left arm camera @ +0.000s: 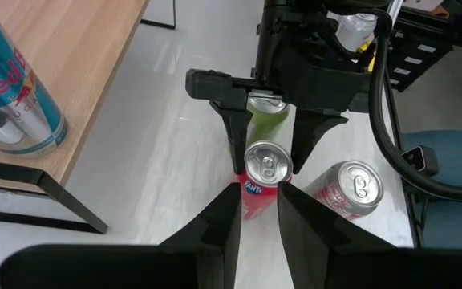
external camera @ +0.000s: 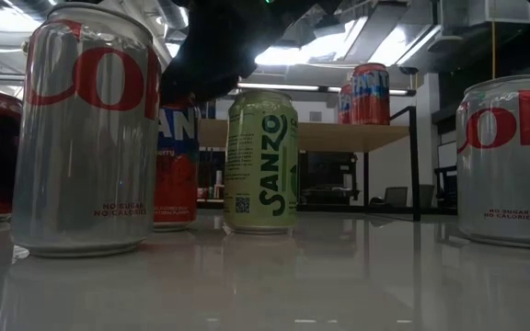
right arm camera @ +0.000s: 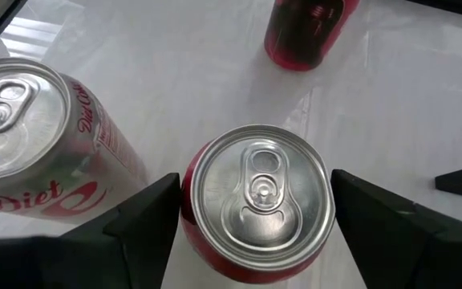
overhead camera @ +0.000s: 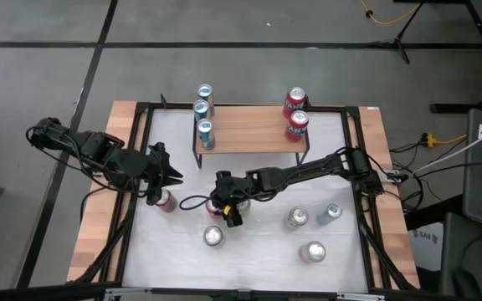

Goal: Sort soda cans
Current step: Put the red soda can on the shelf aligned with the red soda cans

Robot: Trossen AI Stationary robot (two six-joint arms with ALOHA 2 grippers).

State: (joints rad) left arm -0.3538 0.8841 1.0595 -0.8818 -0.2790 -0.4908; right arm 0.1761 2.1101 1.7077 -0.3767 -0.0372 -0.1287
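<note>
Now, right gripper (overhead camera: 226, 208): fingers wide apart, straddling an upright red soda can (right arm camera: 257, 197), a slim gap showing on each side
Beside its finger: a silver Diet can (right arm camera: 22, 136), close to the red one
Beyond it: a dark red can (left arm camera: 267, 112)
Left gripper (overhead camera: 167, 180): fingers narrowly apart, empty, another red can (overhead camera: 167, 201) just beside
Open room: bare table (overhead camera: 258, 259) between the silver can and the table's near edge
</note>
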